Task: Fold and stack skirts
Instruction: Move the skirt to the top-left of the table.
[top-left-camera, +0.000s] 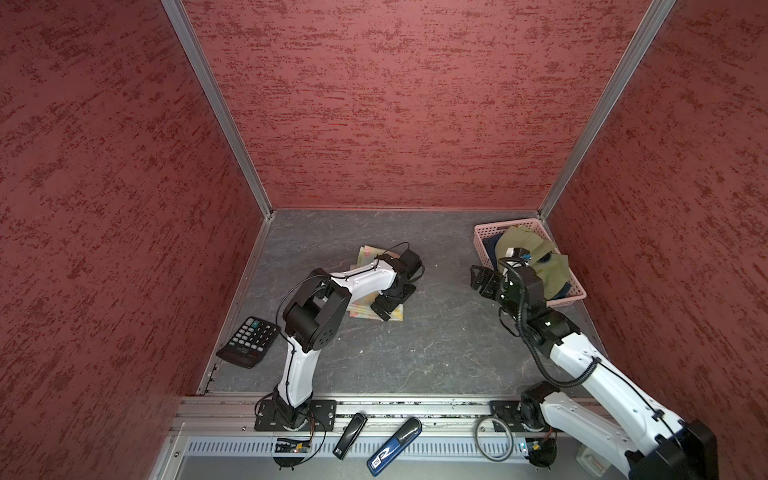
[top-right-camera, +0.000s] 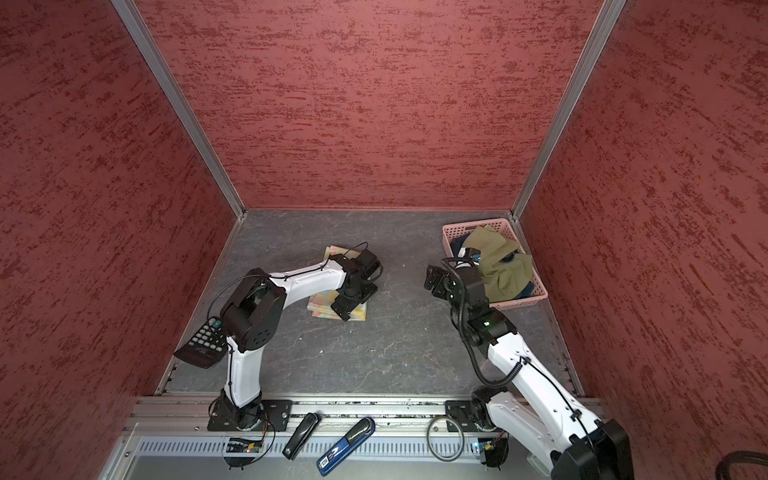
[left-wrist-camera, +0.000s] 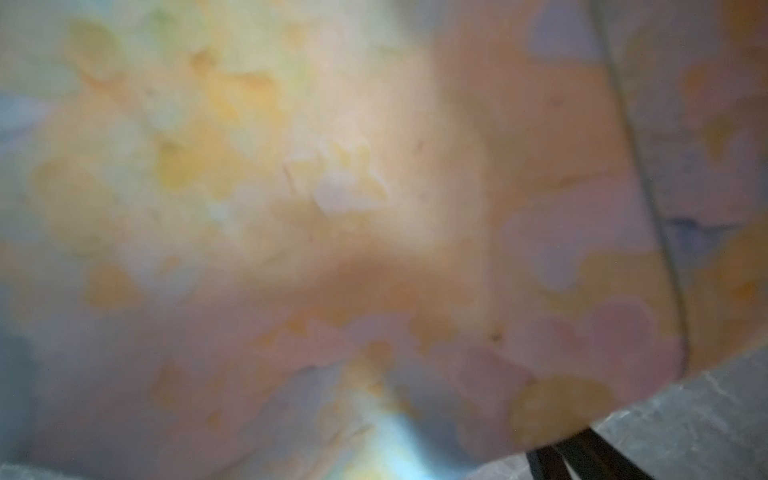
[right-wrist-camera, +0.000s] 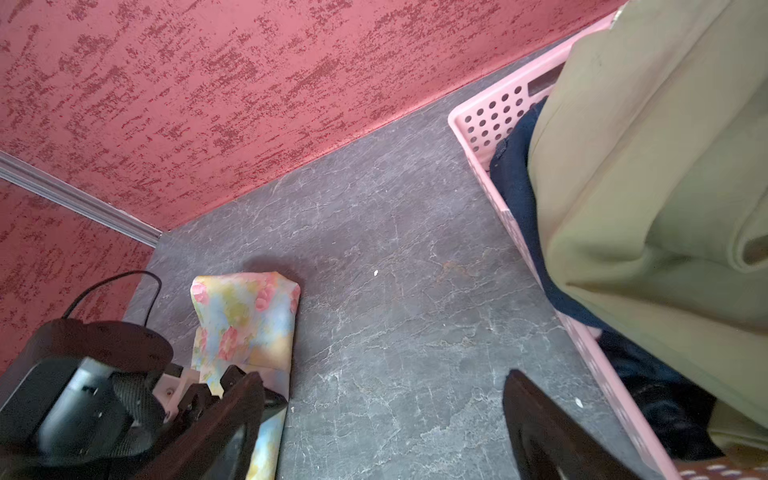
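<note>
The folded pastel floral skirt (top-left-camera: 395, 314) (top-right-camera: 319, 306) lies on the grey table left of centre. My left gripper (top-left-camera: 390, 301) (top-right-camera: 353, 299) sits low on top of it, jaws wide and holding nothing. The left wrist view is a blur of floral cloth (left-wrist-camera: 291, 166) with one dark finger (left-wrist-camera: 582, 457) at its edge. My right gripper (top-left-camera: 482, 282) (right-wrist-camera: 382, 415) hangs open and empty over bare table, just left of the pink basket (top-left-camera: 484, 232) (right-wrist-camera: 482, 120). In the basket, the olive-green skirt (top-left-camera: 536, 257) (right-wrist-camera: 665, 166) is heaped over the dark-blue denim skirt (right-wrist-camera: 515, 178).
A black calculator (top-left-camera: 249, 340) leans at the table's left edge beside the left arm. On the front rail lie a black stapler (top-left-camera: 349, 434), a blue-and-white device (top-left-camera: 392, 446) and a cable loop (top-left-camera: 494, 440). Red walls close in three sides.
</note>
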